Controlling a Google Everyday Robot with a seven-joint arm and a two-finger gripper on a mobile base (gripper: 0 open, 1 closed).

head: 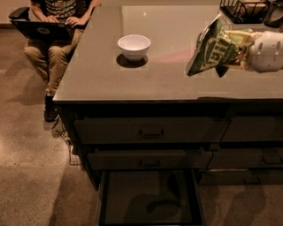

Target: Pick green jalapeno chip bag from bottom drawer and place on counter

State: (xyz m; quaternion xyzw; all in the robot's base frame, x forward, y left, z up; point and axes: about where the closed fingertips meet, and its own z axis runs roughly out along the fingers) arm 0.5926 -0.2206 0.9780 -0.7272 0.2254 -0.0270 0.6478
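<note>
The green jalapeno chip bag [211, 49] hangs in the air above the right part of the grey counter [168, 75], tilted, with white lettering showing. My gripper [232, 50] comes in from the right edge on a white arm and is shut on the bag's right side. The bottom drawer [148, 198] is pulled open at the bottom of the view; its dark flat floor holds only shadows.
A white bowl [134, 46] stands on the counter left of the bag. A black wire rack [243, 9] sits at the counter's far right. A seated person with a laptop [48, 26] is by the counter's far left corner. Two closed drawers [150, 131] sit above the open one.
</note>
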